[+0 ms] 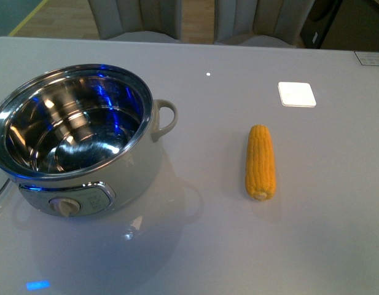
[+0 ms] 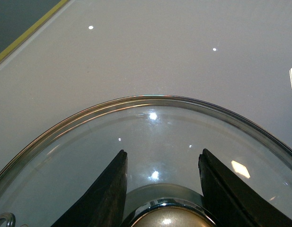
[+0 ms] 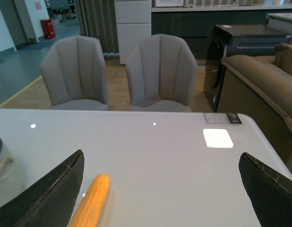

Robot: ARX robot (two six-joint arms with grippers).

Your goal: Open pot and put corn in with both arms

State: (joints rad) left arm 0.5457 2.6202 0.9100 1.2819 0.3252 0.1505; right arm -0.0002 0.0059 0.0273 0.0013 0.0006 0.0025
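You get the front view from the robot's body, looking down, close above the tabletop. It takes in the pot and the corn to the pot's right. The left wrist view sits very close over the lid. The right wrist view looks low across the tabletop toward the chairs beyond the pot. It shares the corn and part of the pot with the front view.

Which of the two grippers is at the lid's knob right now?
The left gripper: its fingers straddle the lid's knob. The right gripper hangs open above the table, the corn beside one finger.
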